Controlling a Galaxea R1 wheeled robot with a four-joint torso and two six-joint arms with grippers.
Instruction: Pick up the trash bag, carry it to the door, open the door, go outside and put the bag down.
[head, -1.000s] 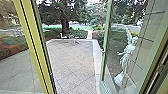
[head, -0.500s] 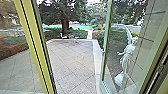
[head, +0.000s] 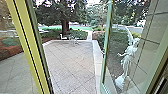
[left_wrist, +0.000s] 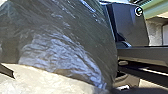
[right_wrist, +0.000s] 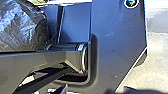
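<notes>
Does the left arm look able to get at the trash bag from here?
Likely yes: the bag looms close in the left wrist view, with nothing seen in between. The robot's own dark plate sits alongside, so that side may be tight.

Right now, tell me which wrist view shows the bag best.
The left wrist view: the bag spreads widest there, its dark, creased plastic plain. The right wrist view shows a smaller, shiny, crumpled part, cut by the edge.
</notes>
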